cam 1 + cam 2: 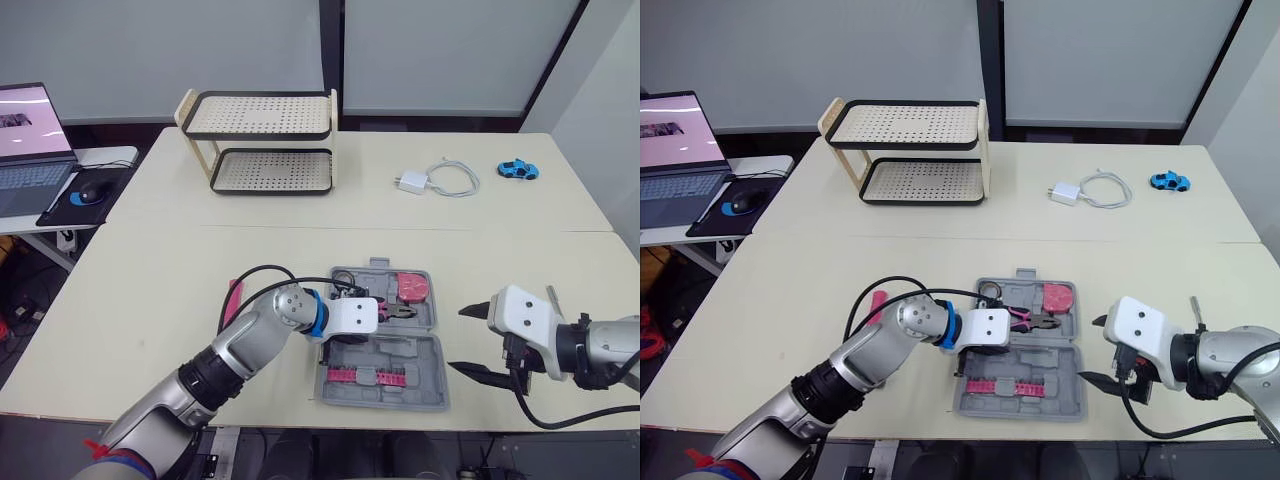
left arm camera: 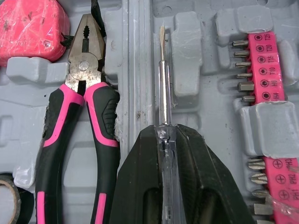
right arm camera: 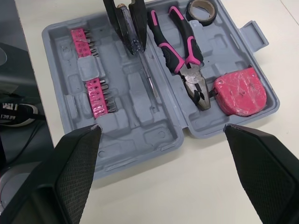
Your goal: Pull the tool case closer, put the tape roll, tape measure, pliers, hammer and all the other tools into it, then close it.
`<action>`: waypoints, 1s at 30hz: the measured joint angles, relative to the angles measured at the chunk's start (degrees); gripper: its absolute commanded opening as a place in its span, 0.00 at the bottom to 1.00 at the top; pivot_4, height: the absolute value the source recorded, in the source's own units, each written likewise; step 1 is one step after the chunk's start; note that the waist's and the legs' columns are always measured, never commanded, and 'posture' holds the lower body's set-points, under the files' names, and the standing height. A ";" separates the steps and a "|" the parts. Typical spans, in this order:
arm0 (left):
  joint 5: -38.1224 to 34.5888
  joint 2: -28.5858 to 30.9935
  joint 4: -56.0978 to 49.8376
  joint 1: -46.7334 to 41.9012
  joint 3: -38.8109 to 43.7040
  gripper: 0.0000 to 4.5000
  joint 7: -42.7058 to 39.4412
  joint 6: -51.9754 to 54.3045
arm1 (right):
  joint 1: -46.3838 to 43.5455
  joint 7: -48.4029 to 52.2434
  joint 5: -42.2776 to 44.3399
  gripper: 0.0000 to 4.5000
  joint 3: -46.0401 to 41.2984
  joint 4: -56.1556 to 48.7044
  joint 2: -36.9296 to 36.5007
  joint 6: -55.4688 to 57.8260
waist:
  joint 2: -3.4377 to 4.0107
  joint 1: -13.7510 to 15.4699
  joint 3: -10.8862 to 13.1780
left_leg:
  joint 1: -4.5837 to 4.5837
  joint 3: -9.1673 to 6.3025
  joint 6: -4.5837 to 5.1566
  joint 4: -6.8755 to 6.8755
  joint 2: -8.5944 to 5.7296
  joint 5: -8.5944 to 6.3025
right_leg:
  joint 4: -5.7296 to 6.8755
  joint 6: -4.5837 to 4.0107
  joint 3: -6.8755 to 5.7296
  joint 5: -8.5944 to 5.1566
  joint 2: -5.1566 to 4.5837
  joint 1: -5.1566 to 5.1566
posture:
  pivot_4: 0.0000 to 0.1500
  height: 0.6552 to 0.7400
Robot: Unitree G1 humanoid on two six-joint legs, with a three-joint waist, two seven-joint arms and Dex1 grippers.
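Grey plastic tool case [image 1: 422,358], lower centre, open. Left gripper [image 2: 166,133] clamps clear-handled slim screwdriver [image 2: 163,93] lengthwise over its slot, likely for seating. Right gripper [image 1: 459,340], lower right, spread empty.

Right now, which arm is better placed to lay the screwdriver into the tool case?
Left. The left fingers are shut on the screwdriver, right above the tool case. The right fingers are open, beside the case, holding nothing.

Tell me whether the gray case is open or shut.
Open: both halves of the case lie flat, with pliers and bits showing inside.
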 measured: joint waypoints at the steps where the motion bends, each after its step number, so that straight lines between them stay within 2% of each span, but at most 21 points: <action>1: 0.16 -0.40 0.12 0.00 0.00 0.04 0.01 0.00 | 0.00 -0.08 -0.01 1.00 0.00 0.00 0.00 -0.03 | 0.00 0.00 0.00 | 0.00 -0.01 0.00 0.00 0.00 0.00 | 0.01 0.00 0.00 0.00 0.00 0.00 | 1.00 1.00; 21: 2.21 -2.94 1.19 0.01 -0.54 0.04 -0.12 0.45 | 0.74 -0.24 -0.09 1.00 0.00 0.00 0.00 -1.03 | 0.00 0.01 0.00 | 0.01 -0.01 -0.02 0.06 0.00 0.02 | 0.05 0.00 -0.01 0.00 0.00 0.02 | 1.00 1.00; 23: 2.22 -3.20 1.19 0.00 -0.54 0.19 -0.16 1.10 | 0.93 -0.24 -0.09 1.00 -0.02 0.00 0.00 -1.05 | 0.00 0.01 0.00 | 0.01 0.00 -0.02 0.08 -0.01 0.02 | 0.06 0.00 -0.01 0.00 0.00 0.02 | 1.00 1.00; 30: 1.76 -3.63 -0.94 -0.08 -0.13 0.63 -0.23 4.74 | 1.17 -0.20 -0.07 1.00 -0.21 0.00 0.00 -1.16 | 0.00 0.00 -0.01 | 0.00 -0.02 0.00 0.15 0.00 0.00 | 0.09 0.01 -0.01 0.00 0.00 0.03 | 1.00 1.00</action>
